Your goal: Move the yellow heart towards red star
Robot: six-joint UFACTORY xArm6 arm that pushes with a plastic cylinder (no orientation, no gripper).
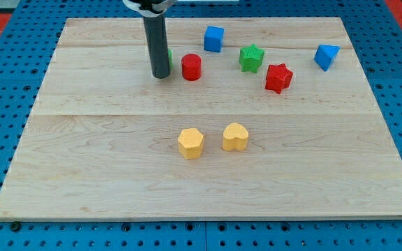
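Note:
The yellow heart (235,137) lies near the board's middle, just right of a yellow hexagon (190,143). The red star (278,77) sits up and to the right of the heart, well apart from it. My tip (161,74) rests on the board at the upper left of centre, just left of a red cylinder (191,67). The tip is far from the heart, up and to its left.
A green block (169,54) is mostly hidden behind the rod. A blue cube (213,38) and a green star (252,58) lie near the view's top. A blue triangular block (325,56) sits at the upper right. The wooden board (82,174) ends at a blue pegboard surround.

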